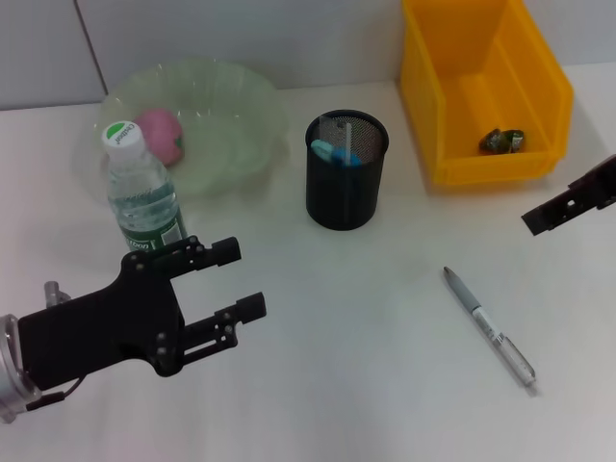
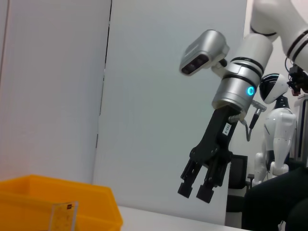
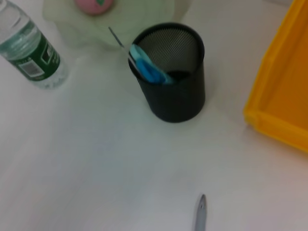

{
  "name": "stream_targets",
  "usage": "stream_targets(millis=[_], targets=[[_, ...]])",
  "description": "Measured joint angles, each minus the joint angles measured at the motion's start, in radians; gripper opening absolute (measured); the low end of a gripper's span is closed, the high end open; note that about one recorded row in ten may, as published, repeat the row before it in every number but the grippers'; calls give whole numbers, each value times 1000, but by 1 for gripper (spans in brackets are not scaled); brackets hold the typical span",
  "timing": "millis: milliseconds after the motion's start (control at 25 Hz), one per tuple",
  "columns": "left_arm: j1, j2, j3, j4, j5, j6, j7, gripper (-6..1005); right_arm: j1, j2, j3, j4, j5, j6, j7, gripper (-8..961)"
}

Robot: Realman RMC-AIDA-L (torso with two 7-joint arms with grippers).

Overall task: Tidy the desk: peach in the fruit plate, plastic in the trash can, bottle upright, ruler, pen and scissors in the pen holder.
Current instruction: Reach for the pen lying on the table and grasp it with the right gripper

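**Pen is the last item waiting on the bench**

Nearest the robot, the left pincer [image 1: 241, 279] is hovering well above the white bench [image 1: 366, 385] with its two fingers spread apart and nothing between them, just in front of the water bottle [image 1: 142, 197]. The pen [image 1: 489, 327] is lying flat and diagonal on the right side of the bench, well apart from everything else: a slim grey-and-white barrel with a darker tip end pointing toward the pen holder [image 1: 346, 169].

Judging from this layout, picking up the pen is the step in hand, and the right pincer [image 1: 570, 204] is the one better placed, hanging above the bench near the yellow trash can [image 1: 481, 87]; the left wrist view is showing its fingers parted. To do it well, the pincer should be coming down across the barrel near its middle, fingers turned square to the pen's long axis, closing gently so the round body is not rolling away.

Farther back, the bottle is standing upright, the black mesh holder is already carrying blue-handled scissors [image 1: 337, 154], the peach [image 1: 161, 133] is sitting in the pale green fruit plate [image 1: 241, 106], and a crumpled piece of plastic [image 1: 502, 141] is lying in the trash can.
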Motion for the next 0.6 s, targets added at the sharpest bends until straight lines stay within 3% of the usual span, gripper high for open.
stream_targets(millis=[600], targets=[[-1, -15, -1, -2, 25, -2, 1, 645, 45, -6, -91, 105, -57, 35, -88, 828]])
